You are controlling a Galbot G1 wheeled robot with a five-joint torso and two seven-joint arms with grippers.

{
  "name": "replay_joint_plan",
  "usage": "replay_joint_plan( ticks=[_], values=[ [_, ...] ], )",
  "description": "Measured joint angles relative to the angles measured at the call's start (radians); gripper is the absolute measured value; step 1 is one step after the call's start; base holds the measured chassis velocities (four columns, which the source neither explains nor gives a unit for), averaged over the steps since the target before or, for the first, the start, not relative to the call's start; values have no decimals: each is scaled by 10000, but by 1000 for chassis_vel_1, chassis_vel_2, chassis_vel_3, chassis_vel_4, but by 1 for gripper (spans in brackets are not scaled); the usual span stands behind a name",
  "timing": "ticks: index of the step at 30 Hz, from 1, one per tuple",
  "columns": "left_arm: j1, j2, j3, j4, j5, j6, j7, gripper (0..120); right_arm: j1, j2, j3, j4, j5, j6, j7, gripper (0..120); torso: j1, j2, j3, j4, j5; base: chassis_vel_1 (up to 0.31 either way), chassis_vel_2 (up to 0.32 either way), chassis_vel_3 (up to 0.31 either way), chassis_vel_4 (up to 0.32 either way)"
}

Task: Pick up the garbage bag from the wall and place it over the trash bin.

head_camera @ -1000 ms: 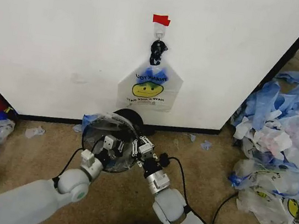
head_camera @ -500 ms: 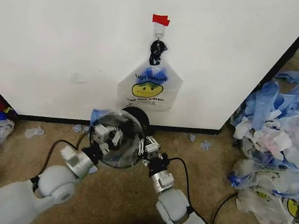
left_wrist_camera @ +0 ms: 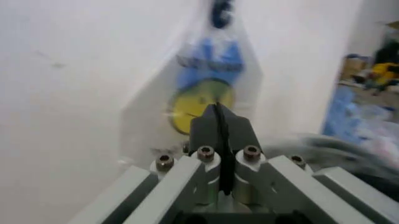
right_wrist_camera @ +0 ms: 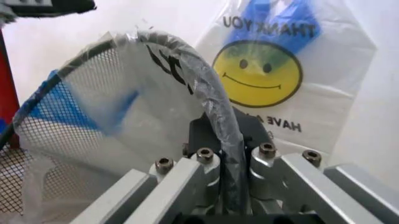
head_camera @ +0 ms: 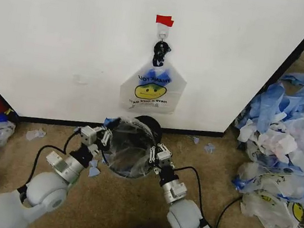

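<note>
White wall (head_camera: 67,34), another garbage bag (head_camera: 152,91) on its hook. Right tool (head_camera: 159,156) pinches trash bin (head_camera: 130,150) rim, bin already film-lined; left tool (head_camera: 95,135) pressed together beside bin, holding nothing.

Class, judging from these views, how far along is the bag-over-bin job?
Done: a garbage bag is over the bin; another hangs from the hook on the wall. In hand: the right tool clamps the trash bin rim, already plastic-lined; the left tool, shut, sits opposite. Left: let go of the rim.
</note>
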Motion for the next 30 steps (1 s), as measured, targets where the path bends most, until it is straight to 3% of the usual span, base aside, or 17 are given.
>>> replay_joint_plan(
  ticks=[3,9,14,30],
  values=[
    [-48,-30,-91,167,246,8,-343,0,-193,-103,76,189,120,12,29,0,0,0,0,1,-2,0,0,0,0],
    [-139,-297,-180,1071,1386,369,-2199,0,-816,-404,313,841,885,-70,174,0,0,0,0,0,-2,0,0,0,0],
    [112,-578,-160,1609,2146,712,-2905,0,-1061,-490,295,1369,1711,-356,323,0,0,0,0,5,-5,0,0,0,0],
    [702,-1175,-82,1959,2794,718,-3251,0,-1779,-297,87,2851,6256,-2278,2190,0,0,0,-1,2,-2,0,0,0,0]
  ],
)
